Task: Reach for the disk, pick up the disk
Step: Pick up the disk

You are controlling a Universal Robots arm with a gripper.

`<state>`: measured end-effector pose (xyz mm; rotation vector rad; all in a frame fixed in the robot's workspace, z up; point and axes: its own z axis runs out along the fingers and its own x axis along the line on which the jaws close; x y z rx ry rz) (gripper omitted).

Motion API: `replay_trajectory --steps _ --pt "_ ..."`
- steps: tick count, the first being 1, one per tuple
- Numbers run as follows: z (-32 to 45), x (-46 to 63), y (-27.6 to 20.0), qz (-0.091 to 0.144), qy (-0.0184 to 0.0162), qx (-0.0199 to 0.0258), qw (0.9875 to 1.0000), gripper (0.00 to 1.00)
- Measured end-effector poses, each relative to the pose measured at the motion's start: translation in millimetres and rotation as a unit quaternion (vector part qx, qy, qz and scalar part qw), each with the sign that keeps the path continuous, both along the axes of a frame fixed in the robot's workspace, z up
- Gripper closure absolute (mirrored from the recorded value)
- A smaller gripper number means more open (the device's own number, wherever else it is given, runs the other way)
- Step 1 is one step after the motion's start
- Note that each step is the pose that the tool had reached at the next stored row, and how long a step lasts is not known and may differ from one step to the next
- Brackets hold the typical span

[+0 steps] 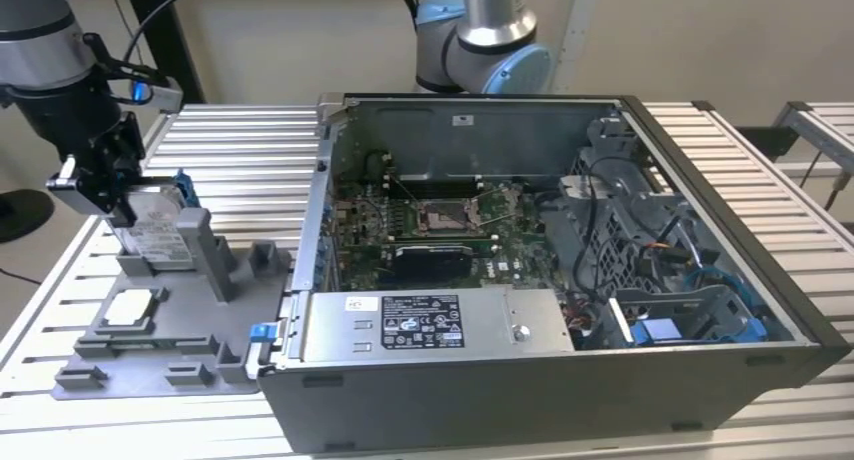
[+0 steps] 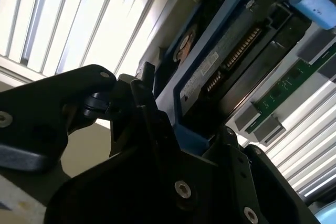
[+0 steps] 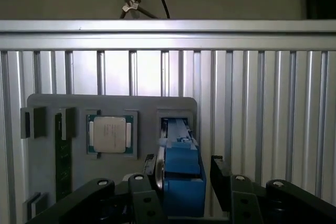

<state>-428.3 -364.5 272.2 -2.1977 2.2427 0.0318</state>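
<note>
Gripper (image 1: pixel 104 192) hangs from the arm (image 1: pixel 47 60) toward the exterior view's upper left, lowered over the grey holder plate; its black fingers (image 3: pixel 220 177) stand apart, one on each side of the disk, and in the first wrist view a sliver of daylight shows between one finger and the blue rail, so I judge them spread and not yet pressing; nothing is held.

Computer case (image 1: pixel 561 390) is the biggest thing, lying open across the middle and the exterior view's right, its board and cables exposed; it sits on the slatted metal table (image 1: pixel 240 140), which runs under everything; a second arm's base (image 1: pixel 481 40) rises behind the case at the upper middle of that view.

Holder plate (image 1: pixel 147 365) lies at the exterior view's lower left, just beside the case; the disk (image 1: pixel 158 225) stands on edge in a slot at the plate's far end, silver-grey with a white label and blue rails, its upper part between the fingers; in the second wrist view its connector edge and blue frame run away from the gripper toward the plate; in the first wrist view the blue rail end sits right between the two fingers.

Square silver chip (image 1: pixel 131 308) rests in its own pocket nearer the front of the plate, well apart from the gripper; a thin green memory stick (image 3: pixel 63 150) lies beside it.

As a judgement: the reach is all but complete, the fingers straddling the disk; closing on it and lifting it from the slot remain undone, since the disk sits seated in the plate.
</note>
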Motion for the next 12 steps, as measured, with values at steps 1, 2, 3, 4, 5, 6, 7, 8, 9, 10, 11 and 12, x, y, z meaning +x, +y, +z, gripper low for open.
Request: replay_trajectory --steps 1,2,3,4,5,6,7,8,9,10,11,12 --pt "-0.5 0.2 0.0 0.0 0.0 0.0 1.0 0.0" --pt "-1.1 0.3 0.0 0.0 0.0 0.0 1.0 0.0" --pt "-1.8 0.3 0.0 0.0 0.0 0.0 1.0 0.0" --pt "-2.4 0.5 0.0 0.0 -0.0001 -0.0001 1.0 0.0" --pt "-3.1 0.6 0.0 0.0 0.0 -0.0002 1.0 0.0" --pt "-3.5 0.6 0.0 0.0 0.0 -0.0002 1.0 0.0" --pt "-3.5 0.6 0.0 0.0 0.0 -0.0002 1.0 0.0" --pt "-3.5 0.6 0.0 0.0 0.0001 -0.0002 1.0 0.0" --pt "-3.5 0.6 0.0 0.0 0.0001 -0.0003 1.0 0.0" --pt "-3.6 0.6 0.0 0.0 0.0 -0.0002 1.0 0.0" --pt "-3.7 0.7 0.0 0.0 0.0 -0.0002 1.0 0.0" --pt "-3.7 0.6 0.0 0.0 0.0 -0.0002 1.0 0.0"
